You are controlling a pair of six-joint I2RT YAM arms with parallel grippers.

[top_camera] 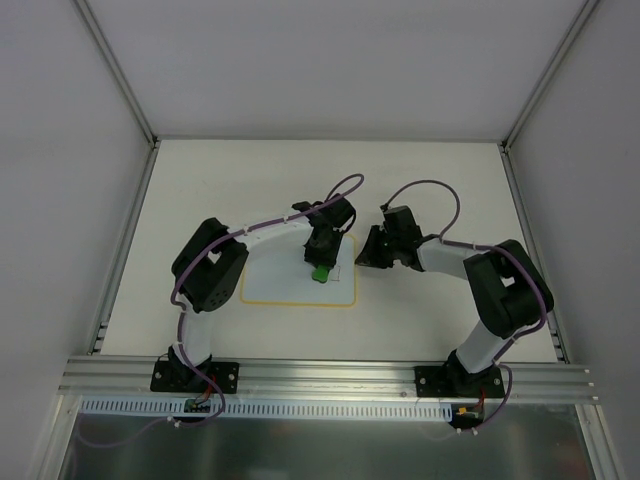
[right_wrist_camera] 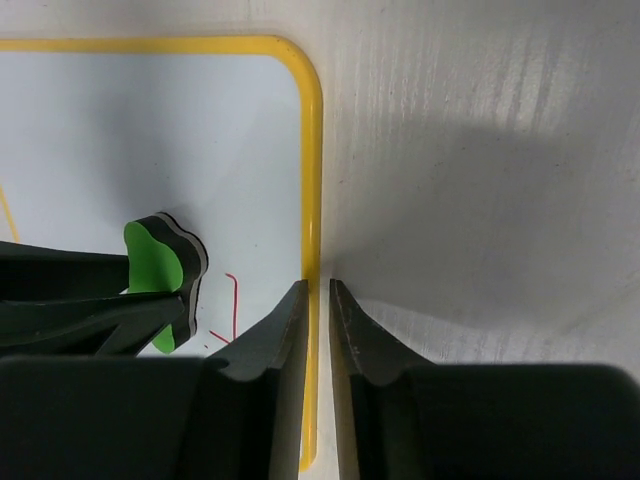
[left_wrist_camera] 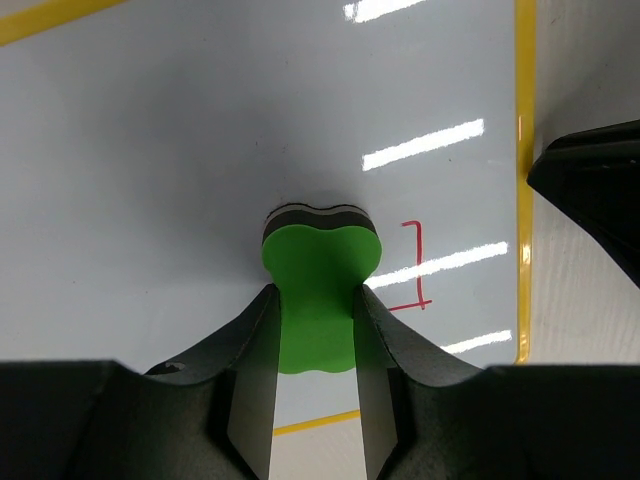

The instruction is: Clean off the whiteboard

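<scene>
Left wrist view, nearest first: the left pincer (left_wrist_camera: 315, 300) is clenched on a green eraser (left_wrist_camera: 320, 250). Its two dark fingers squeeze the waist of the foam block, whose dark felt underside appears to rest on the whiteboard (left_wrist_camera: 200, 130) just ahead of the fingertips. Just right of the eraser lies a short red marker line (left_wrist_camera: 415, 265), a bracket-like stroke with a small tail running back toward the pincer. It spells nothing, and no brand, label or readable writing shows anywhere. Farther right runs the yellow border (left_wrist_camera: 524, 150), and beyond it, over the pale counter (left_wrist_camera: 590, 60), the right pincer (right_wrist_camera: 318, 290) stands at the board's edge. Its jaws are nearly together with a thin slit between them, lined up along the border. Whether they pinch the rim, press on it or merely hover I cannot tell. Ahead of the left pincer the board stretches white and glossy, with ceiling lights mirrored in it. The board looks thin, stiff and light, with a slick face, so it would likely skate across the counter under a wiping push. The sensible hold is at the border on the right pincer's side, pressed down flat rather than lifted, clear of the eraser's path.
</scene>
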